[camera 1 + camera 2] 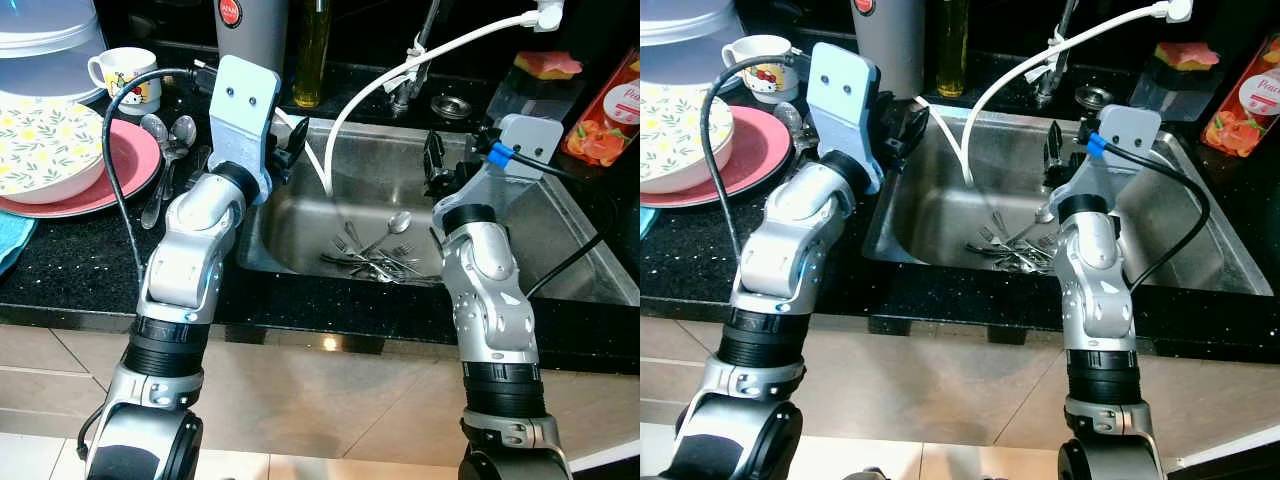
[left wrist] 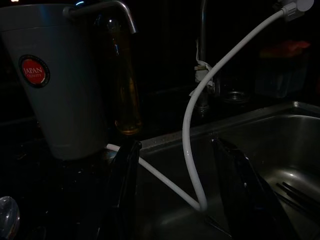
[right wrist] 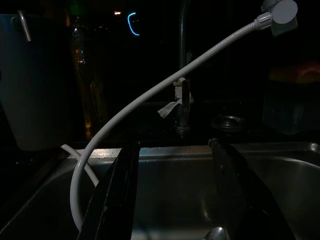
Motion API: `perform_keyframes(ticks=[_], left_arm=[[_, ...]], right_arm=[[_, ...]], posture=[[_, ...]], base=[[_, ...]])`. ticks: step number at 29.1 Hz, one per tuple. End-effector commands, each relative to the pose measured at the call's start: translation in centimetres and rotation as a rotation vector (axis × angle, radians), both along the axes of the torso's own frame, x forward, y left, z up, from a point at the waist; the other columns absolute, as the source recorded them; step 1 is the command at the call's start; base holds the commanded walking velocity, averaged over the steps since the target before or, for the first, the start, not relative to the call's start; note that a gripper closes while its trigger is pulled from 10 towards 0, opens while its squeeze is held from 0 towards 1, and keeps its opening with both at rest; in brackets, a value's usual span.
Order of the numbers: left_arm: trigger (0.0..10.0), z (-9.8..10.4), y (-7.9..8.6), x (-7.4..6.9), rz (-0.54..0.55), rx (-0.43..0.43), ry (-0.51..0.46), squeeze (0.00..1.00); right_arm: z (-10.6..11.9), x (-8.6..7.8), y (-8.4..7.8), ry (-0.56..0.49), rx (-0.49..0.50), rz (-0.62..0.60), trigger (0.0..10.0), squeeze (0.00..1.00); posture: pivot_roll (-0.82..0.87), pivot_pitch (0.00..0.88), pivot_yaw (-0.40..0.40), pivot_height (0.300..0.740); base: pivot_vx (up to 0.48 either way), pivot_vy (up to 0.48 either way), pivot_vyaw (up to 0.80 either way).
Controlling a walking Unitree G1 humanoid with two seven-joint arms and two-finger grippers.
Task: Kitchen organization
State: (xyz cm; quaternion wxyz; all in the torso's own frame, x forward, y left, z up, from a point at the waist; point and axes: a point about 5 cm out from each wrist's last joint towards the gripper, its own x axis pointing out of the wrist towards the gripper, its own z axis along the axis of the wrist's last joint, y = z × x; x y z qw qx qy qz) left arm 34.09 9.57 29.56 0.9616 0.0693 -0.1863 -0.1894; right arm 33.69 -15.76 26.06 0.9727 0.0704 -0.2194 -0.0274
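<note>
The left gripper (image 2: 175,200) was held over the sink's (image 1: 560,250) left edge, its 2 fingers (image 2: 122,200) spread apart with nothing between them. The right gripper (image 3: 172,195) was held above the sink's right half, its fingers (image 3: 115,195) likewise parted and empty.

Below and between the 2 grippers, a pile of cutlery (image 1: 375,258) was seen on the sink floor: several forks tangled together, with 1 spoon (image 1: 398,222) lying on top. A white hose (image 1: 345,110) was looped down into the basin just ahead of the left gripper and was arched up and away past the right gripper toward the far wall. A tap (image 1: 405,90) was seen beyond both grippers at the sink's far rim, with a small metal cap (image 1: 452,104) just beside it.

To the left of the left gripper, on the black counter (image 1: 70,260), 2 spoons (image 1: 170,135) were laid beside a pink plate (image 1: 125,175), on which a flowered bowl (image 1: 45,150) was set. Farther off on that side, a mug (image 1: 125,75) was standing. Ahead of the left gripper, a grey jug (image 1: 252,35) with a red label and a bottle (image 1: 312,55) of yellow liquid were standing. Beyond and to the right of the right gripper, a sponge (image 1: 545,65) and a red packet (image 1: 602,110) were seen.
</note>
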Motion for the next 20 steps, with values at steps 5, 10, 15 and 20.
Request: perform_keyframes(ticks=[5,10,15,20], left_arm=[[10.0,-0.32,-0.38,-0.23,-0.022,0.004,0.012,0.00],[10.0,-0.30,-0.38,-0.28,-0.022,0.007,0.011,0.00],[10.0,-0.18,-0.36,-0.25,-0.022,0.008,0.008,0.00],[10.0,-0.16,-0.40,-0.29,-0.024,0.008,0.006,0.00]], right_arm=[[0.49,-0.25,-0.22,-0.031,0.009,-0.005,10.0,0.00],[0.42,-0.26,-0.18,-0.030,0.011,-0.003,10.0,0.00],[0.50,-0.18,-0.14,-0.032,0.010,0.000,10.0,0.00],[0.50,-0.18,-0.11,-0.033,0.011,0.002,10.0,0.00]], posture=[[0.26,0.081,-0.069,0.740],[0.27,0.076,-0.070,0.740],[0.27,0.073,-0.070,0.740],[0.27,0.068,-0.069,0.740]], base=[[0.000,0.000,0.00],[0.000,0.000,0.00],[0.000,0.000,0.00],[0.000,0.000,0.00]])
